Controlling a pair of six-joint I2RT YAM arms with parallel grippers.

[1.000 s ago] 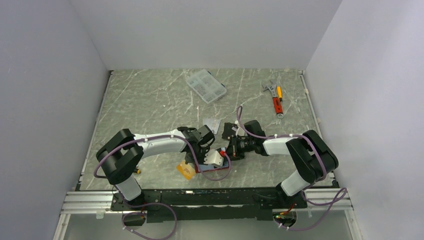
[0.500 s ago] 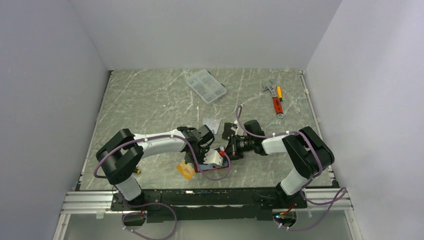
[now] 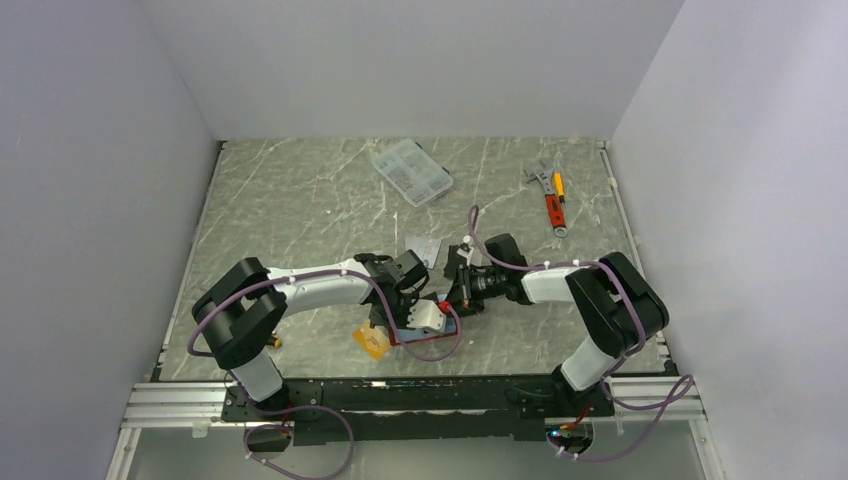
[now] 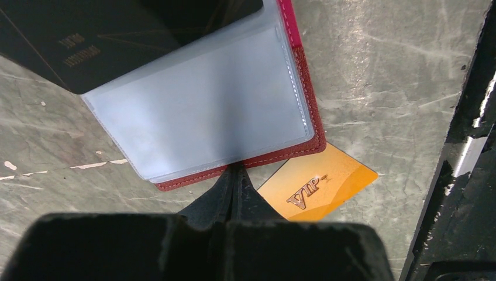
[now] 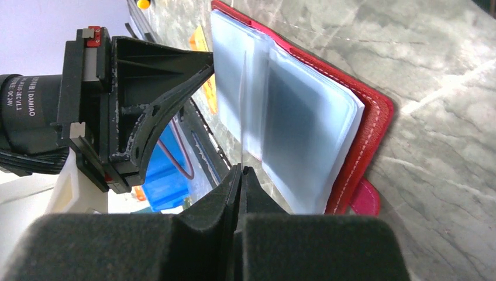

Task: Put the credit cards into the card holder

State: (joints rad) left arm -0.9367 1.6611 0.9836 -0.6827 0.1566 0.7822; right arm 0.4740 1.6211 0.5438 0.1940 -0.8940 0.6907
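my left gripper [image 4: 237, 174] is clenched, its 2 fingers pressed together with the tips at the lower rim of the small red leather-like card holder [image 4: 305, 120], in the middle of the left wrist view. i cannot tell whether they nip the rim or only press on it. i judge this anchors the holder on the grey marbled table [image 4: 386, 70] so it does not slide. the holder lies open, clear sleeves facing up. my right gripper [image 5: 240, 171] is clenched on a black card with gold print, seen edge-on and upright at the centre of the right wrist view. it is held over the open holder. the flat orange-gold plastic card marked vip [image 4: 327, 186] lies at lower right of the left wrist view, 1 corner under the holder, not yet loaded. a silver-grey card [image 3: 424, 247] lies just above the 2 grippers in the top view.
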